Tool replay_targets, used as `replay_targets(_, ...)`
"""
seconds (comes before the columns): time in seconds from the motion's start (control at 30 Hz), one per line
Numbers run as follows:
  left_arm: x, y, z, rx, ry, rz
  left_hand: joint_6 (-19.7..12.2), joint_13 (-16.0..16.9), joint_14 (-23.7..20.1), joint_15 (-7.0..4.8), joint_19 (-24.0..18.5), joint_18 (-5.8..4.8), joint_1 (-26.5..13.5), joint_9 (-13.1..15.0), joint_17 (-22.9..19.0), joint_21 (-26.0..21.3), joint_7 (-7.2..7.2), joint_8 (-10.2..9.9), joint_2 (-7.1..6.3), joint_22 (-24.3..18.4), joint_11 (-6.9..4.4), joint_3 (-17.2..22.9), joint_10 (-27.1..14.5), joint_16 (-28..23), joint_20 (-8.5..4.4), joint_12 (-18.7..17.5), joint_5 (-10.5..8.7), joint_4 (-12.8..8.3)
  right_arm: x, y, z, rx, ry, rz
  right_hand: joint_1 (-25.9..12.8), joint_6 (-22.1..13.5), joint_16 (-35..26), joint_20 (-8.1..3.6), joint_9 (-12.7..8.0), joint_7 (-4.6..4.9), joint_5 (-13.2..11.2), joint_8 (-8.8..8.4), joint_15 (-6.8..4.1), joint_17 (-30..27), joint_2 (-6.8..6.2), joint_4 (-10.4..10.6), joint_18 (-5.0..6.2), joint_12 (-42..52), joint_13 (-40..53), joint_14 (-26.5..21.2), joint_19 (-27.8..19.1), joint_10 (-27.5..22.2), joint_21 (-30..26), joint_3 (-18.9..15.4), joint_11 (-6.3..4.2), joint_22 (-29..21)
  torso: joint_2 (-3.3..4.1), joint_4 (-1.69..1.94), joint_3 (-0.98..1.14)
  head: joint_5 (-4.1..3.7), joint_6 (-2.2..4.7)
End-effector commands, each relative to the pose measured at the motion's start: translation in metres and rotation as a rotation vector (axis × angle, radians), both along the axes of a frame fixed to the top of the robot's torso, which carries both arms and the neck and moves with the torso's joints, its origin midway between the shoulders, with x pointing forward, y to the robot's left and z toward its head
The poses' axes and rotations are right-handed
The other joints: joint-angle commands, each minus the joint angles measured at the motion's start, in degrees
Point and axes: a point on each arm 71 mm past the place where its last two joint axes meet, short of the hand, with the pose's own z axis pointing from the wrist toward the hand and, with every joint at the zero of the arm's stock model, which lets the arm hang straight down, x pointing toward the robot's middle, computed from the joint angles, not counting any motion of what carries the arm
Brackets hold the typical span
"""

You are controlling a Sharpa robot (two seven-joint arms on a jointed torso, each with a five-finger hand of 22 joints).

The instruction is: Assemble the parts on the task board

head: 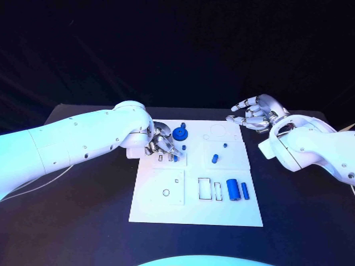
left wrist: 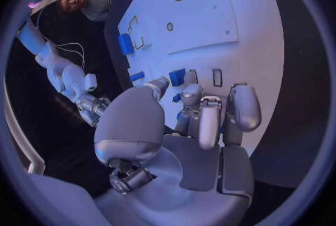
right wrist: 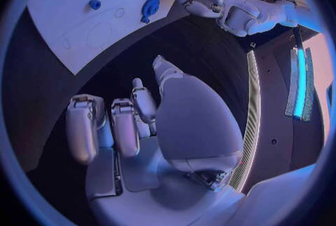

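The white task board (head: pixel 197 208) lies mid-table. My left hand (head: pixel 163 145) hovers low over its near-left upper part, fingertips (left wrist: pixel 190 93) beside a blue block (head: pixel 175 157) (left wrist: pixel 177 76). A tiny blue bit (left wrist: pixel 176 98) shows between thumb and finger; whether it is pinched I cannot tell. A blue gear-like part (head: pixel 180 133) (right wrist: pixel 150 7) sits just beyond the hand. Two small blue pieces (head: pixel 215 158) lie mid-board. A thick blue cylinder (head: pixel 233 190) (left wrist: pixel 125 44) and a thin one (head: pixel 244 190) lie lower right. My right hand (head: pixel 256 115) (right wrist: pixel 133 125) hangs empty past the far right corner, fingers loosely bent, thumb apart.
The board carries empty outlined recesses: a rectangle (head: pixel 204 188), a narrow slot (head: pixel 218 191), a circle (head: pixel 220 131) and a small oval hole (head: pixel 166 192). Black table (head: pixel 81 216) surrounds the board on all sides.
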Motion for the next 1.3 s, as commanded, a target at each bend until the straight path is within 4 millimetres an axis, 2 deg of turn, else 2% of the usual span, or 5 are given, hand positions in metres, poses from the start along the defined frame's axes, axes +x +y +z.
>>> replay_targets(0.03, -0.0015, -0.0018, -0.0007, -0.01, 0.022, -0.007, -0.2, 0.2, 4.4, -0.43, 0.3, -0.91, 0.6, 0.2, 11.9, 0.4, -0.27, 0.2, 0.12, 0.1, -0.04, 0.5, 0.2, 0.4, -0.13, 0.4, 0.19, -0.1, 0.0001, 0.0012, 0.0002, -0.009, -0.004, 0.013, 0.2, 0.3, -0.4, -0.45, 0.1, -0.06, 0.1, 0.35, -0.51, 11.1, 0.34, 0.2, 0.93, -0.3, 0.0, 4.9, 3.0, -0.4, 0.3, 0.3, -0.14, 9.9, 0.0, 0.02, -0.02, -0.01, -0.08)
replay_targets(0.3, -0.0019, -0.0025, -0.0009, -0.023, 0.031, -0.002, -0.1, 0.3, 4.4, -0.55, 0.3, -0.93, 2.6, 0.9, 12.0, 0.5, -0.44, 0.1, 0.8, 0.3, -0.19, 1.7, 0.3, 0.4, -0.2, 0.4, 0.12, -0.2, 0.0003, 0.0019, -0.0004, -0.01, 0.001, 0.015, 0.2, 0.3, -0.4, -0.45, 0.1, -0.06, 0.1, 0.35, -0.51, 11.1, 0.34, 0.2, 0.93, -0.3, 0.0, 4.9, 3.0, -0.4, 0.3, 0.3, -0.14, 9.9, -0.05, 0.05, -0.01, 0.03, -0.13)
replay_targets(0.5, -0.0015, -0.0024, -0.0008, -0.031, 0.033, 0.006, -0.3, 0.4, 4.5, -0.79, 0.3, -0.94, 6.1, 1.9, 12.1, 0.7, -0.69, -0.2, 1.57, 0.5, -0.45, 4.6, 0.3, 0.5, -0.33, 0.4, -0.05, -1.0, 0.0004, 0.0022, -0.0008, -0.011, 0.005, 0.017, 0.2, 0.3, -0.4, -0.45, 0.1, -0.06, 0.1, 0.35, -0.51, 11.1, 0.34, 0.2, 0.93, -0.3, 0.0, 4.9, 3.0, -0.4, 0.3, 0.3, -0.14, 9.9, -0.01, 0.06, -0.03, 0.05, -0.28)
replay_targets(0.9, -0.0007, -0.0015, -0.0004, -0.048, 0.031, 0.021, -0.5, 0.4, 4.6, -0.98, 0.3, -1.0, 9.3, 3.0, 12.3, 0.9, -0.9, -0.5, 2.36, 0.8, -0.65, 8.6, 0.3, 0.6, -0.44, 0.2, -0.3, -2.4, 0.0005, 0.0026, -0.0013, -0.013, 0.01, 0.021, 0.1, 0.3, -0.5, -0.47, 0.1, -0.08, 0.1, 0.47, -0.52, 11.0, 0.33, 0.2, 0.93, -0.3, -0.1, 4.9, 3.0, -0.4, 0.3, 0.4, -0.15, 9.8, -0.02, 0.08, -0.02, 0.18, -0.35)
replay_targets(1.3, -0.0015, 0.0072, 0.0002, -0.102, 0.059, 0.067, -0.9, 0.5, 4.8, -0.95, 0.2, -1.0, 9.6, 5.7, 12.8, 1.0, -0.78, -0.7, 0.29, 1.0, -0.62, 19.3, 0.9, 0.7, -0.46, 0.0, -0.31, -6.5, 0.0003, 0.0024, -0.0017, -0.014, 0.014, 0.023, 0.1, 0.3, -0.5, -0.47, 0.1, -0.08, 0.1, 0.47, -0.52, 11.0, 0.33, 0.2, 0.93, -0.3, -0.1, 4.9, 3.0, -0.4, 0.3, 0.4, -0.15, 9.8, -0.04, 0.1, 0.09, 0.28, -0.3)
